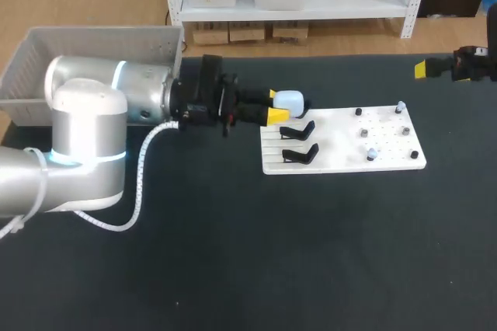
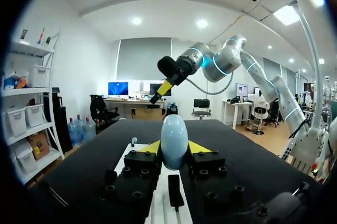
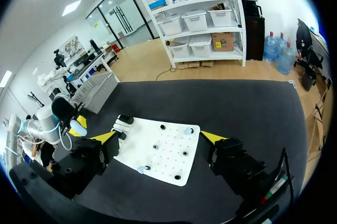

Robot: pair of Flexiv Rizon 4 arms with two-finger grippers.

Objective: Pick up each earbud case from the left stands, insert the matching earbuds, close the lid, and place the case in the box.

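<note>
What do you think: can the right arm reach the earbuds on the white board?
Probably yes: the right gripper faces the white board, open; nothing covers the earbuds, and the left gripper is well aside.

Black tabletop: the left arm enters from the left, its left pincer clamped on a pale blue earbud case at the far left corner of a white board. On the board: three black stands at its left end, dark pegs and two small pale earbuds towards its right. Grey bin at the far left behind the arm; right pincer at the far right, well apart from the board.
</note>
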